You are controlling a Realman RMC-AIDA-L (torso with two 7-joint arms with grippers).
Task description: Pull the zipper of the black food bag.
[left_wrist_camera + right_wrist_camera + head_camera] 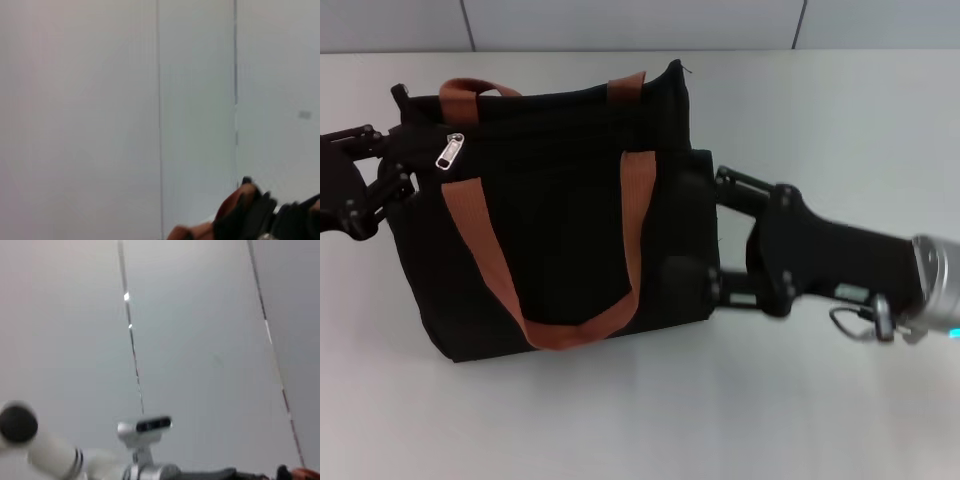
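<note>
The black food bag stands on the white table in the head view, one of its two orange-brown handles hanging over its front. The silver zipper pull lies free at the left end of the bag's top edge. My left gripper sits against the bag's left end, just left of the pull. My right gripper clamps the bag's right side, one finger high and one low. In the left wrist view only a bit of handle and black fabric shows.
The white table stretches around the bag, with a pale wall behind it. The right wrist view shows the wall and the robot's own left arm.
</note>
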